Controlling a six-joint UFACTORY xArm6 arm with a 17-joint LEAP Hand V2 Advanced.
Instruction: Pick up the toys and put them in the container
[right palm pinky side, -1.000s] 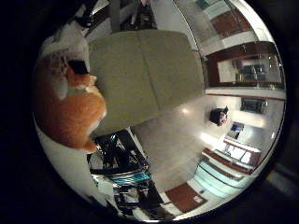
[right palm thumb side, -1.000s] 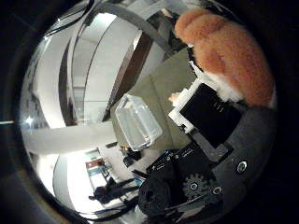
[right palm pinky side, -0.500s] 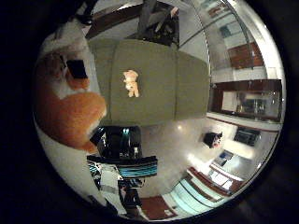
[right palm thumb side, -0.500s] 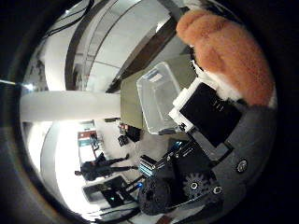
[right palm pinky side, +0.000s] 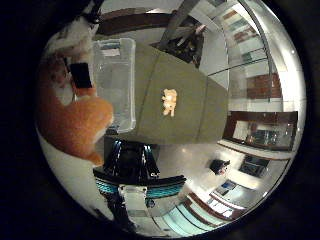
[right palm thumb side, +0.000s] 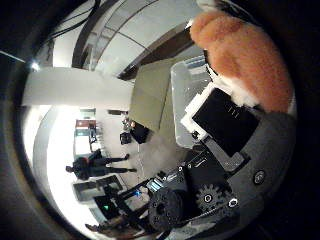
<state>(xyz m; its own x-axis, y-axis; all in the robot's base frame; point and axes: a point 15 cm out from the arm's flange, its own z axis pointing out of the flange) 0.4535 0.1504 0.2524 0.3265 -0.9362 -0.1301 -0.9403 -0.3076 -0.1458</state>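
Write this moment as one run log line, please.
right hand: shut on orange plush toy | clear container: on green table | small plush toy: on table

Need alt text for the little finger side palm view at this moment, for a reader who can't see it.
An orange plush toy is held close against the hand, beside a clear plastic container standing at one end of a green table. A second, smaller plush toy lies alone on the table past the container, with a room's floor and furniture beyond.
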